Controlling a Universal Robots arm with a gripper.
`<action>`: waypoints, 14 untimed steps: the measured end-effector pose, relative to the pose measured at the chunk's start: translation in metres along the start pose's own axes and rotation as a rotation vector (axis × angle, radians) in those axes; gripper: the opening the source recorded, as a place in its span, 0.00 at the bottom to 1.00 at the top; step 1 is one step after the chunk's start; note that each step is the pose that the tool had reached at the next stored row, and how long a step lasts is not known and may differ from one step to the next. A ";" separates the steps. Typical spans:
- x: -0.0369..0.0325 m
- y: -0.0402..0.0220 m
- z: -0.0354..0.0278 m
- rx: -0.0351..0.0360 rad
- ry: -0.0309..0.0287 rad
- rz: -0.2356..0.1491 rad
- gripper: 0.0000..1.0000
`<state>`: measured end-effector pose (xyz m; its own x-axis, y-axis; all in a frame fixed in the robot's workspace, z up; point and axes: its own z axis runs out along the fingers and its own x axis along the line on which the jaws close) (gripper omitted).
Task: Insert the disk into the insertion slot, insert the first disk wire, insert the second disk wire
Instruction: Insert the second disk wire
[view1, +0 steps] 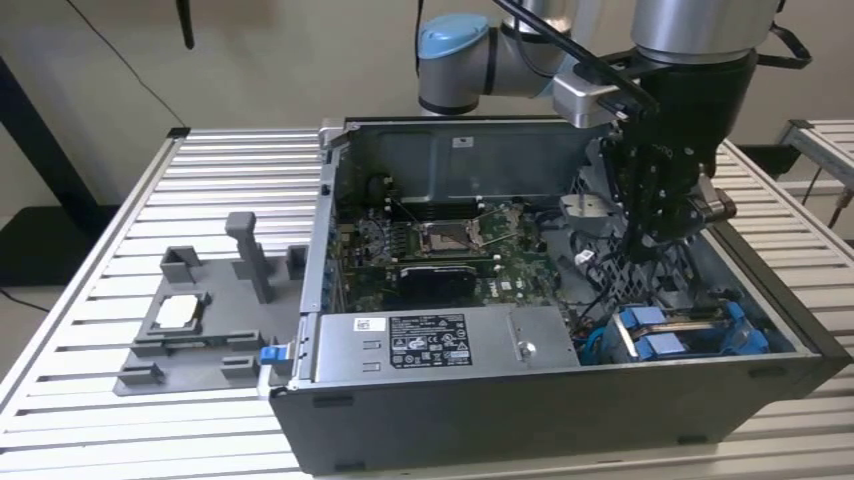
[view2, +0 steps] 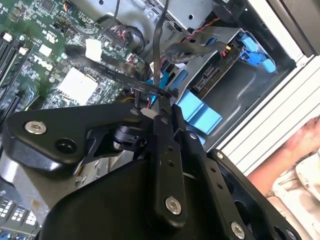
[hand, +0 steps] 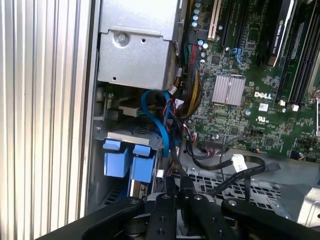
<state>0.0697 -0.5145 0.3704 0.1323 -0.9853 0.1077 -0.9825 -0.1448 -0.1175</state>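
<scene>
The disk (view1: 683, 330), silver-grey in a bright blue caddy, lies in the insertion slot (view1: 767, 318) at the case corner nearest the exterior view's right. Its blue tabs (view2: 200, 112) also show in both wrist views (hand: 127, 161). My gripper (view1: 657, 232) hangs inside the case just above and behind the disk. Its fingers (view2: 165, 130) stand close together, shut on a black disk wire (view2: 159, 60) that runs away from the tips toward the motherboard. In the first wrist view the same wire (hand: 172, 150) rises from the gripper (hand: 178, 194) beside a blue flat cable (hand: 159, 120).
A silver power supply box (view1: 441, 340) fills the case's front. The green motherboard (view1: 441, 245) with loose cables lies behind it. A grey fixture (view1: 200, 320) stands on the slatted table (view1: 134, 200) at the exterior view's left. A person's hand (view2: 300, 142) rests beside the case.
</scene>
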 end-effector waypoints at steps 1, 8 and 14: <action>0.0000 0.0001 0.0000 0.0000 -0.0001 0.000 0.16; 0.0039 0.0002 0.0006 -0.0013 -0.0005 0.000 0.16; 0.0165 -0.0018 0.0039 -0.0062 -0.0128 0.001 0.16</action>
<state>0.0741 -0.5309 0.3685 0.1330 -0.9866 0.0950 -0.9834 -0.1433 -0.1115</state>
